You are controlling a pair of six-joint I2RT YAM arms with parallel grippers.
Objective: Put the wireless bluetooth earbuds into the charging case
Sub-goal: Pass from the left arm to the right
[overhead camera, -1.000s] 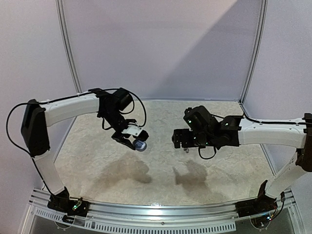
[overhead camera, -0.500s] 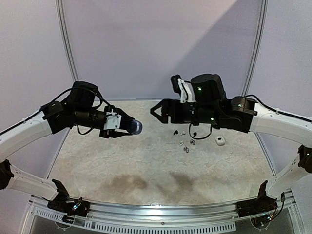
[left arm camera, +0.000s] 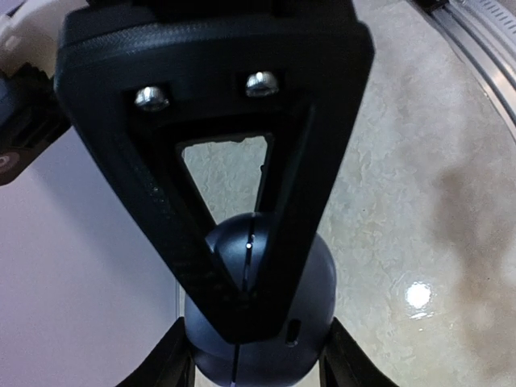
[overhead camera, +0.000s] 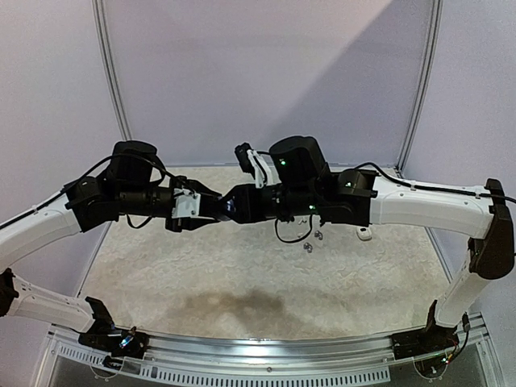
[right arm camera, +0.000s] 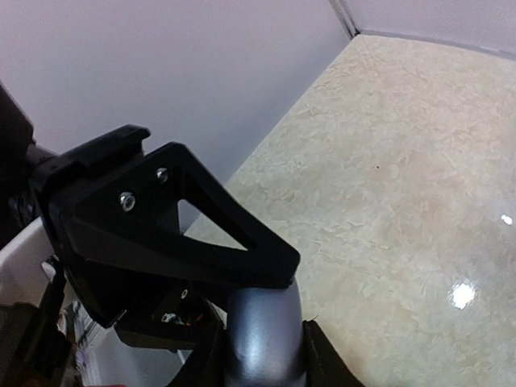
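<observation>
Right pincer (overhead camera: 235, 205) moved across to meet left pincer (overhead camera: 211, 208) in mid-air, both now clamped on the dark blue-grey pebble-shaped charging case (left arm camera: 258, 318) (pinched from opposite ends, above the tabletop (overhead camera: 242, 278)); tiny loose silvery-grey earbuds (overhead camera: 309, 246) lie below, nearer the right arm (overhead camera: 419, 205).

The charging case (overhead camera: 229, 208) is at frame centre above the table (overhead camera: 242, 274), with the left gripper (overhead camera: 216, 209) on its left and the right gripper (overhead camera: 239, 205) on its right. The earbuds (overhead camera: 309, 246) lie on the table right of centre, under the right arm (overhead camera: 419, 205). A second case (overhead camera: 365, 235) lies further right.
</observation>
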